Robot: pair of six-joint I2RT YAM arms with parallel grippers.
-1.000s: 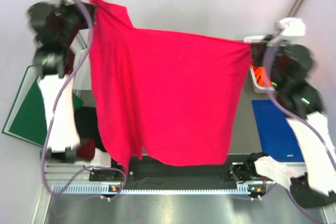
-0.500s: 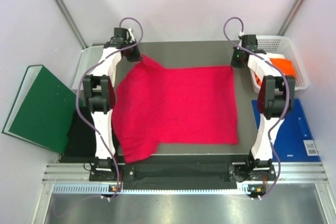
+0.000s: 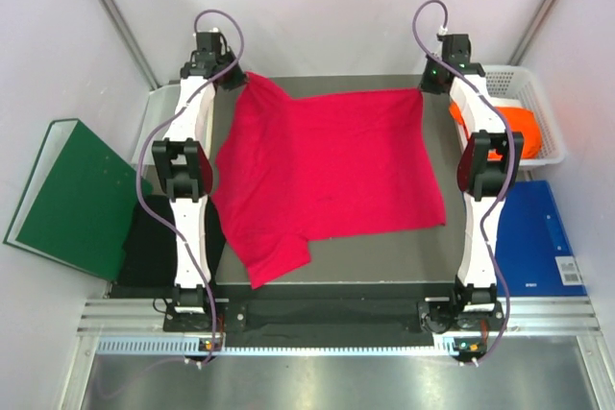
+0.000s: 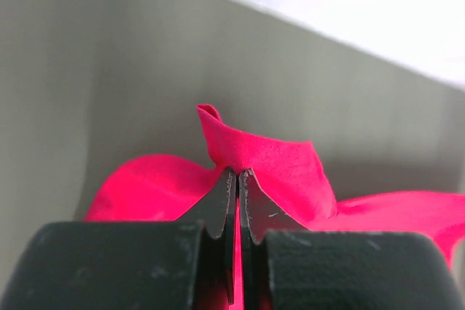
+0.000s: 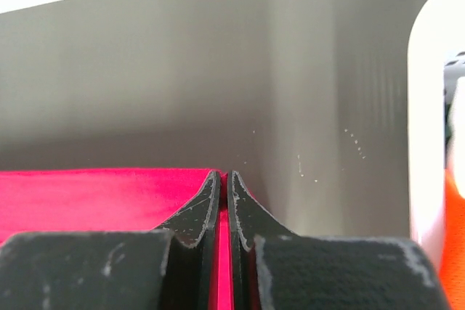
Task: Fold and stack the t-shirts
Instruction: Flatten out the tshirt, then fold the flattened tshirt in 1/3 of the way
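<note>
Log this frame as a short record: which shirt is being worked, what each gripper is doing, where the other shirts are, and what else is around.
shirt in work: crimson-pink t-shirt, spread on the table, near left part rumpled
left gripper: shut on the shirt's far left corner
right gripper: shut on its far right corner
orange t-shirt: in the white basket, far right
black t-shirt: left of the left arm
other: green binder left, blue board right
</note>
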